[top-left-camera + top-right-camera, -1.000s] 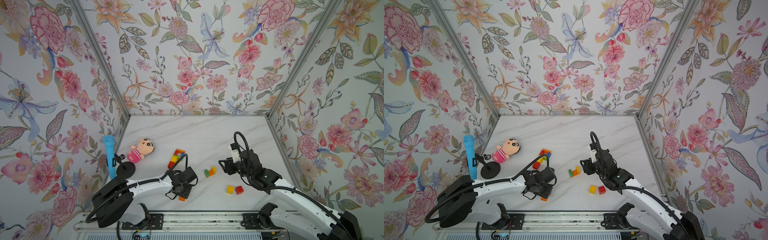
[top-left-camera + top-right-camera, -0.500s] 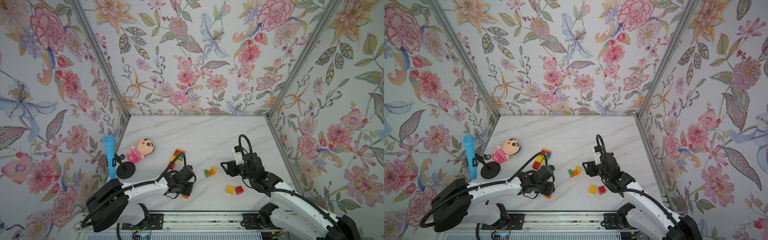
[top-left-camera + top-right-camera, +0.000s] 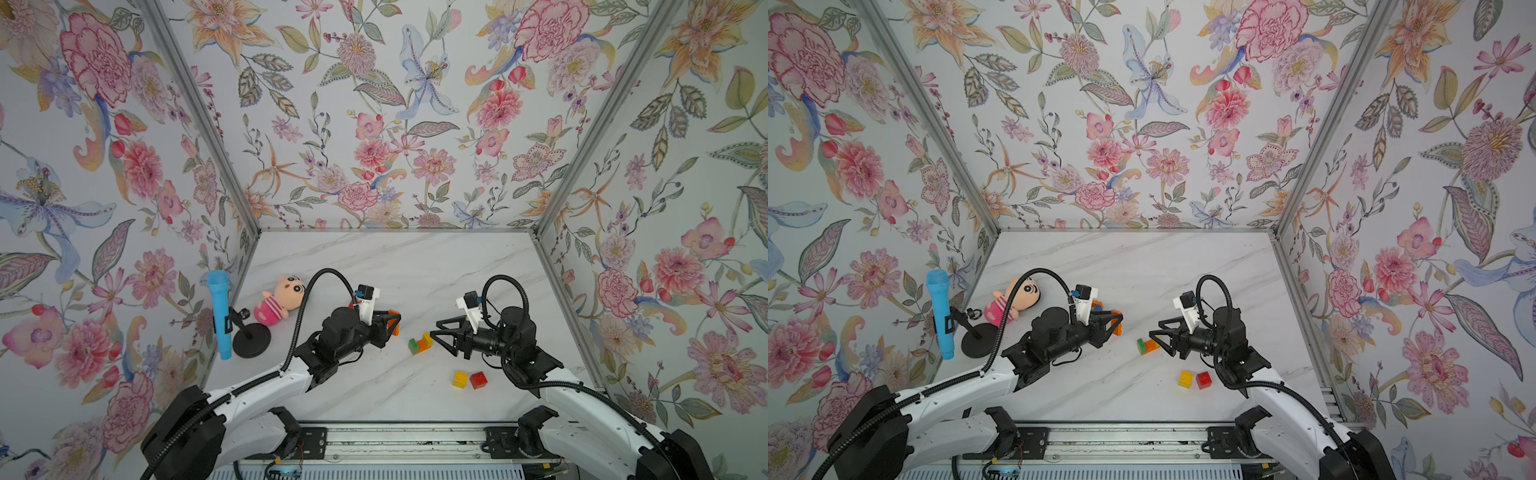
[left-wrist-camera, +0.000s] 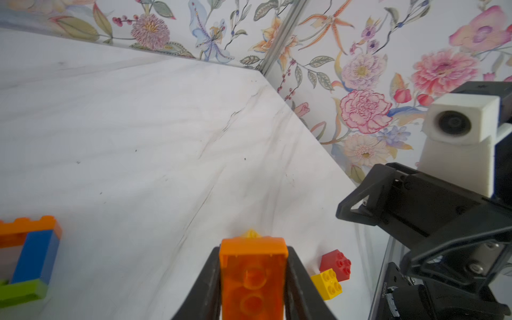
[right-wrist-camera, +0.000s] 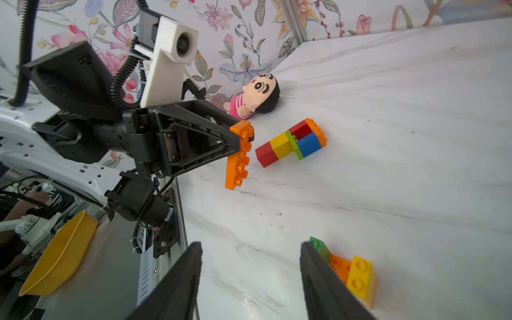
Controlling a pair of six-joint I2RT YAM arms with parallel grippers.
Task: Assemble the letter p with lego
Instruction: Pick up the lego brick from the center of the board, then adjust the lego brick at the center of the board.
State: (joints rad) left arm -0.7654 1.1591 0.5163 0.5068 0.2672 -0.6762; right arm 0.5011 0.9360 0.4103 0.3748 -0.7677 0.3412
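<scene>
- Fingers point(image 4: 208, 282) of the left tool point(image 4: 253, 249) are clamping a long orange brick point(image 4: 252, 279) at the bottom middle of the left wrist view. The brick's hollow underside is facing the camera and its near end is running out of the frame.
- In both top views this brick is sitting just left of centre in the lower half. The black tool tips are covering most of it, so only an orange sliver point(image 3: 396, 328) is showing.
- In the right wrist view the brick is hanging tilted from the tool tips, studs outward. Its lower corner is clear of the marble surface point(image 5: 401, 138).
- The right tool point(image 3: 439, 338) is holding its jaws apart with nothing between them, right of centre in the lower half, and is pointing toward the left tool.
- A green, orange and yellow cluster point(image 3: 419, 344) is lying between the two tools, just beside the right tool's tips. In the right wrist view one finger is overlapping its green end, but is not touching it.
- A yellow brick point(image 3: 460, 379) and a red brick point(image 3: 478, 379) are lying side by side, lower in the frame than the right tool.
- A partly built piece point(image 5: 293, 141) of red, yellow, green, blue and orange bricks is lying flat at the middle of the right wrist view. In the top views the left arm's camera mount is hiding nearly all of it, and the left wrist view is cutting it off at the left edge.
- A plush doll point(image 3: 278, 301) and a blue microphone point(image 3: 220, 311) on a black stand are sitting at the surface's left side, apart from the bricks.
</scene>
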